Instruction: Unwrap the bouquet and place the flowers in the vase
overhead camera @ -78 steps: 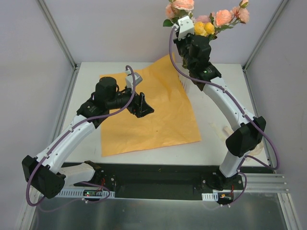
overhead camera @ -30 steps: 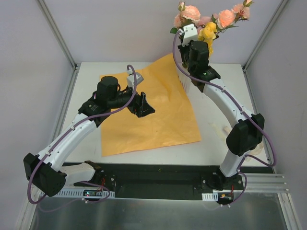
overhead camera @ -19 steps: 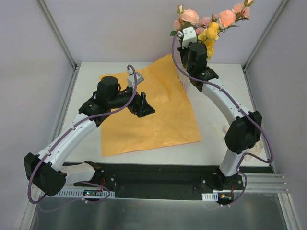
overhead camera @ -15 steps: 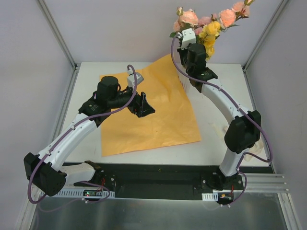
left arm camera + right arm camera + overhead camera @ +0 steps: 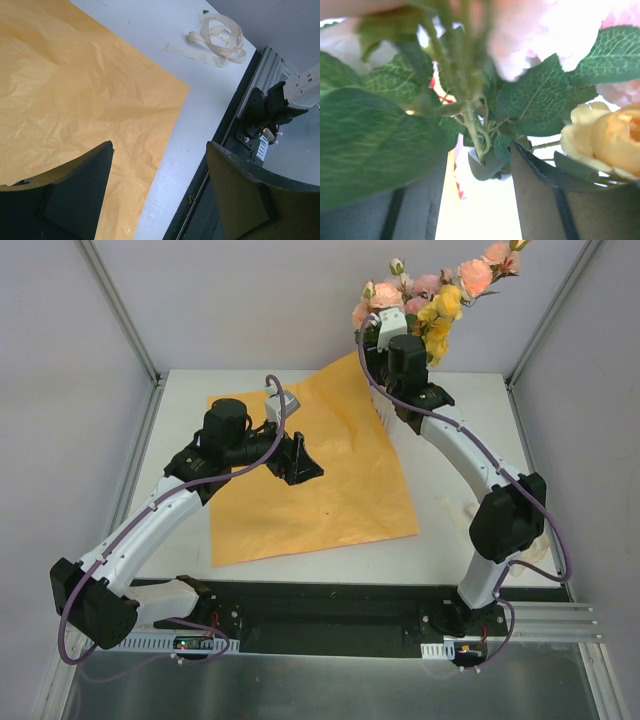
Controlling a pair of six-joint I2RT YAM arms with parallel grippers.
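Nearest the arm bases, a strip of bare tabletop runs along the near edge, and one cream ribbon lies loose on it to the right of the paper, close to the edge rail. One sheet of orange paper lies flat and creased across the middle. Its near right corner stops short of the near edge and its far corner reaches toward the back right. Open tabletop lies on its right side.

Over the paper's left half hangs the left tool, its jaws spread wide with nothing between them.

Farther back, near the far right corner, the right tool is up among the leaves. Its jaws are parted, with thin green stems passing between them and not pinched.

The flowers stand with their long axis upright, heads up and stems running down behind the right wrist. At least five pink blooms and a cluster of about three yellow ones show. The heads lean slightly right toward the side wall, close to the back wall.

Of the vase only a sliver of ribbed white shows beside the arm, so I cannot tell how deep the stems sit in it.
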